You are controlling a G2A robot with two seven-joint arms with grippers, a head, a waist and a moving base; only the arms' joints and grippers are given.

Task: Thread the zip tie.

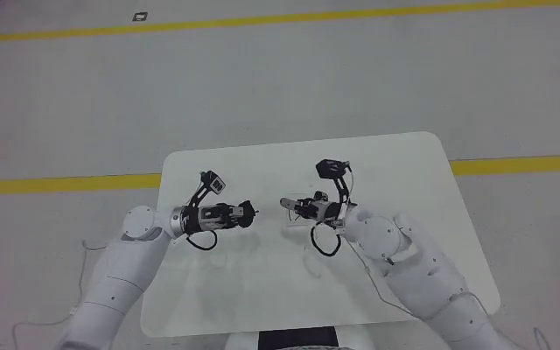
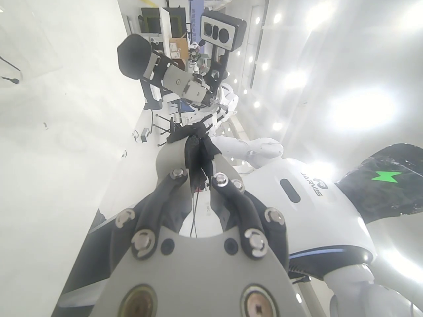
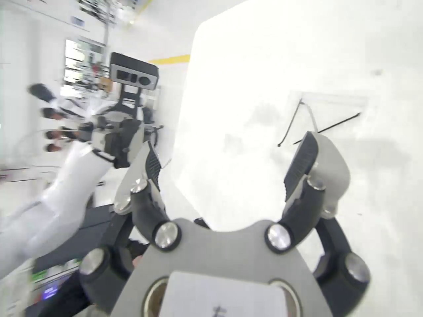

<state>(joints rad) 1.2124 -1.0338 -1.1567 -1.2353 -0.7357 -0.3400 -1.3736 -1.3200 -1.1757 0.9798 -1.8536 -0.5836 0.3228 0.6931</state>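
Left gripper [image 2: 198, 140] closed, tips pressed together; can't tell if anything is pinched between the black pads. Right gripper [image 3: 228, 148] wide open, holding nothing, facing the left one above the desk [image 1: 262, 297]. Thin black zip ties [image 3: 340, 121] lie flat on the desk, well in from its edges.

Ceiling lights [image 2: 362, 108] flare across the left wrist view's right side, while the bench [image 3: 251, 77] burns out white and the right wrist view's left edge smears.
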